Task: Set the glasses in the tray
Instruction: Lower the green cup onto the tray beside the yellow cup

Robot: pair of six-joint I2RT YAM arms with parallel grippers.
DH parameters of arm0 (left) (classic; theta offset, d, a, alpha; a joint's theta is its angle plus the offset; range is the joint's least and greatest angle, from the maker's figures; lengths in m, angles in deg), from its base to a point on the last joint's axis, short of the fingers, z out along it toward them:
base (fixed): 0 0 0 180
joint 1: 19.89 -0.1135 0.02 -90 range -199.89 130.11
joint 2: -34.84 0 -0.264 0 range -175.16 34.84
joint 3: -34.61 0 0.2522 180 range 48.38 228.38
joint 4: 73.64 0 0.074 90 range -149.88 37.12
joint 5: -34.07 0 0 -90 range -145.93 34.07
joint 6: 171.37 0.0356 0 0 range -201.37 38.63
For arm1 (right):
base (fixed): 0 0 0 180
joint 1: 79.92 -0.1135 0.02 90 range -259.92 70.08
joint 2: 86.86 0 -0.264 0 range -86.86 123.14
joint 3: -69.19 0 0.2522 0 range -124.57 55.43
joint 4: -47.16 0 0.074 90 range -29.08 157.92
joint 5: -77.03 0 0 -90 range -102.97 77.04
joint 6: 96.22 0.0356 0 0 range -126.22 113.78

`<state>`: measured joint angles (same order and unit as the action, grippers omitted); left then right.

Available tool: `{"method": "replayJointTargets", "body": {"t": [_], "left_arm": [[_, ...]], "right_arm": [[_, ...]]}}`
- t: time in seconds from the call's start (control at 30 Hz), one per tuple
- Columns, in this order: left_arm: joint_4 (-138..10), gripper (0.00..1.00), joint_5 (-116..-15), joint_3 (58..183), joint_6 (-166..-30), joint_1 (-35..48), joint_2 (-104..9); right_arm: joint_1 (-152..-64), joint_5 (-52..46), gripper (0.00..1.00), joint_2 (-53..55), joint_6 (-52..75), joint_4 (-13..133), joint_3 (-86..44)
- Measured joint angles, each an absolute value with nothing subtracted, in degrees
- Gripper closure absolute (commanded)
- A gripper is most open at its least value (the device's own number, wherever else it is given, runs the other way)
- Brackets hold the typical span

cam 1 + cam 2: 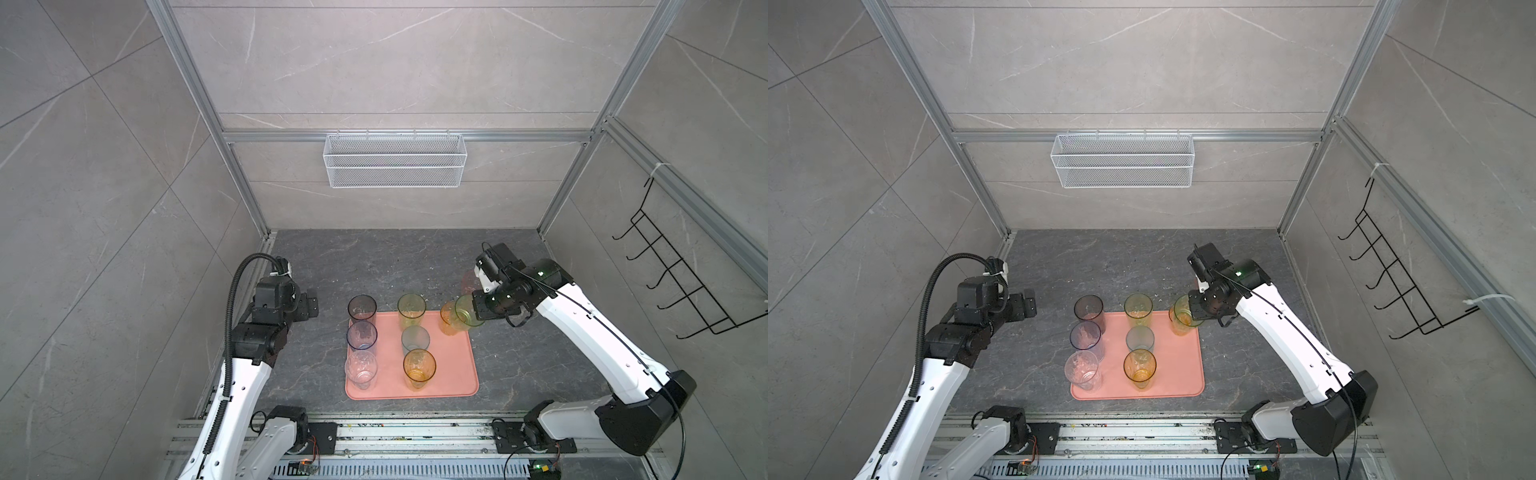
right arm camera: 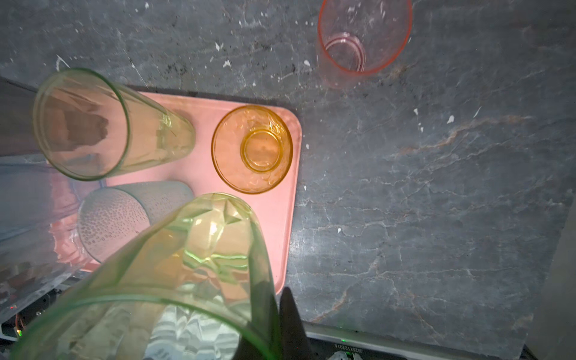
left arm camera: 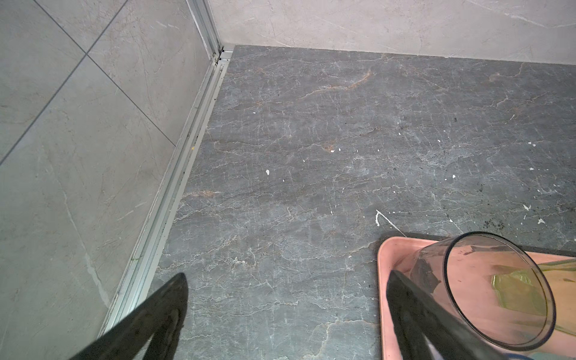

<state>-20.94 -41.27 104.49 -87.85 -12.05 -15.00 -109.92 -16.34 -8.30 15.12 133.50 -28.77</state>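
Note:
The salmon-pink tray (image 1: 451, 368) (image 1: 1179, 368) lies mid-table with several glasses upright on it: smoky grey (image 1: 362, 309), blue (image 1: 362, 336) and clear (image 1: 360, 368) along its left side, yellow-green (image 1: 411, 309), teal (image 1: 414, 338) and amber (image 1: 419, 365) down the middle, orange (image 1: 448, 319) (image 2: 252, 149) in the far right corner. My right gripper (image 1: 482, 309) (image 2: 276, 299) is shut on the wall of the green glass (image 1: 468, 311) (image 2: 187, 265), tilted above that corner. A pink glass (image 1: 469, 282) (image 2: 364, 34) stands on the table behind. My left gripper (image 1: 309, 307) (image 3: 286, 279) is open and empty, left of the tray.
A white wire mesh basket (image 1: 395, 162) hangs on the back wall. A black hook rack (image 1: 681, 274) is fixed to the right wall. An aluminium rail (image 3: 174, 193) runs along the left wall. The dark stone tabletop (image 3: 311, 156) extends behind the tray.

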Motion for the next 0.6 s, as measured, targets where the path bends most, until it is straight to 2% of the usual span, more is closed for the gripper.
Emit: {"method": "replayJointTargets", "body": {"t": [0.6], "left_arm": [[-20.9,0.01,-41.2,104.5,-87.9,-12.1,-15.0]], "right_arm": [[-110.0,-12.3,1.0,-12.1,19.3,124.1,-9.1]]}}
